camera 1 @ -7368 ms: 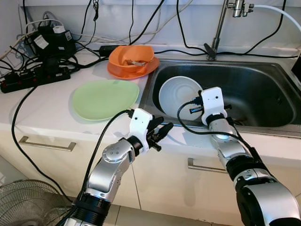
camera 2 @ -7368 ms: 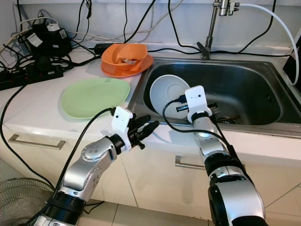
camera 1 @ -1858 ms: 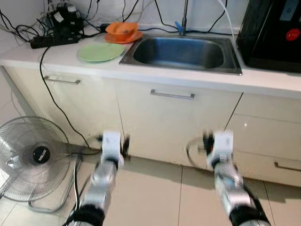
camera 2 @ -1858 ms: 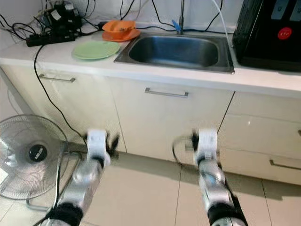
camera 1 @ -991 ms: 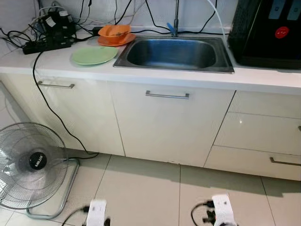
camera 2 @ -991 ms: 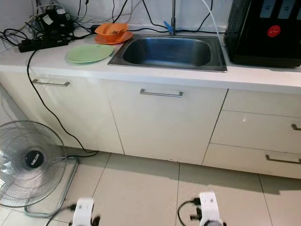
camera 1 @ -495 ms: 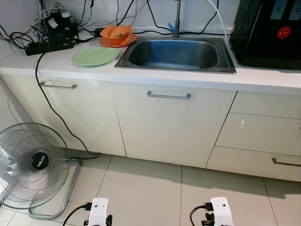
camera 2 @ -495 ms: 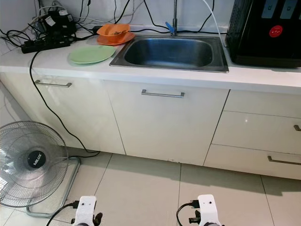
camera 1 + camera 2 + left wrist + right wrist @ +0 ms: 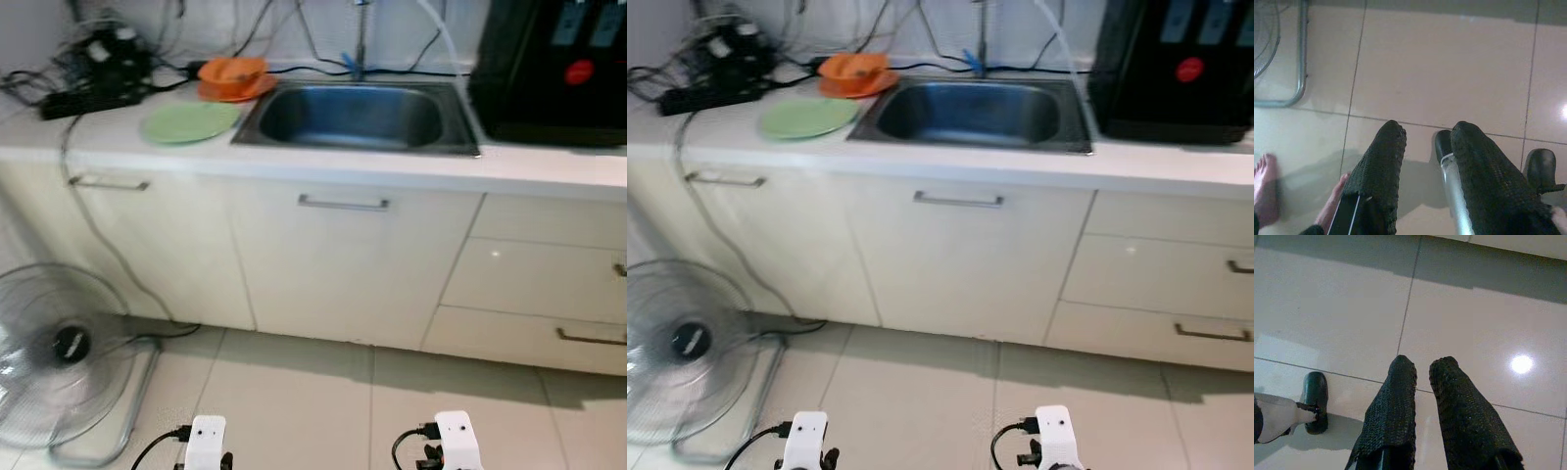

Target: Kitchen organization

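Robot stands back from table [image 9: 549, 174]. Green plate [image 9: 189, 122] & orange bowl [image 9: 233, 70] upper left. Left end effector [image 9: 1425, 147] spread, right end effector [image 9: 1425, 377] slightly apart, empty, hanging w/ arms. Best: approach square, raise arms near sink [image 9: 353, 117].

White counter [image 9: 549, 174], green plate [image 9: 189, 122], what looks like an orange bowl [image 9: 233, 70] on orange plate, black appliance [image 9: 549, 69]

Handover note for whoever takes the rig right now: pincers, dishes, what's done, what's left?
Left pincer: open, empty, hanging over the floor tiles. Right pincer: slightly open, empty, also low over the floor.
Robot stands back from the counter.
Green plate lies on the counter left of the sink; orange bowl sits on an orange plate behind it.
Both still out on the counter; nothing in hand.
Watch the fan and a person's bare foot nearby.
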Robot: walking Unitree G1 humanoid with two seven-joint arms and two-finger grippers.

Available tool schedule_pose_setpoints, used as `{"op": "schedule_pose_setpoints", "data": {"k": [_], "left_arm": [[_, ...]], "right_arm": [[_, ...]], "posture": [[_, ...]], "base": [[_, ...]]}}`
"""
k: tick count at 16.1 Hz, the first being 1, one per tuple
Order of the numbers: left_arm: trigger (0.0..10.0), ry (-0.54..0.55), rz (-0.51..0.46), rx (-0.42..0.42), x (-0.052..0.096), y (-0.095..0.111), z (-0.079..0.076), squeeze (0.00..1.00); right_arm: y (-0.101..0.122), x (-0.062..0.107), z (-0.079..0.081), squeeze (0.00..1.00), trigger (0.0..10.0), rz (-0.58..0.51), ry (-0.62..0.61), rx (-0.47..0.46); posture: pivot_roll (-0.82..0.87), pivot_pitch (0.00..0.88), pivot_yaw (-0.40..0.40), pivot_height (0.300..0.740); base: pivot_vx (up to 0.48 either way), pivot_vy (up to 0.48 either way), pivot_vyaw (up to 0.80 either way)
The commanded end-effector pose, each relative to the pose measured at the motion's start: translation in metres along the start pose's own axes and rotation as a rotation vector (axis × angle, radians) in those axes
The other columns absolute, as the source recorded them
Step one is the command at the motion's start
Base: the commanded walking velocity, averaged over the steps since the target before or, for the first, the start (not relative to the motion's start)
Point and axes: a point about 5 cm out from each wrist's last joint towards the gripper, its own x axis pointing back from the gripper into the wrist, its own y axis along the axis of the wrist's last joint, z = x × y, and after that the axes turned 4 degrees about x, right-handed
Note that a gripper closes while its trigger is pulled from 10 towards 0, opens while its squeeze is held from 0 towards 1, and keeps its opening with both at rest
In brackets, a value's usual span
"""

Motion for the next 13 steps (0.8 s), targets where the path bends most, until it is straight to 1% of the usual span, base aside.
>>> {"op": "schedule_pose_setpoints", "data": {"k": [1, 13], "left_arm": [[10.0, 0.025, 0.003, 0.006, 0.0001, -0.0003, 0.0045, 0.00], [10.0, 0.023, 0.006, 0.010, 0.0003, -0.0013, 0.0047, 0.00]], "right_arm": [[0.0027, -0.0012, 0.0012, 0.00, 10.0, 0.006, 0.004, 0.009], [0.0024, -0.0010, -0.0009, 0.00, 10.0, 0.009, -0.006, 0.005]], "posture": [[0.06, 0.034, 0.065, 0.740], [0.06, 0.036, 0.064, 0.740]], "base": [[0.356, 0.000, 0.00], [0.363, 0.000, 0.00]]}}
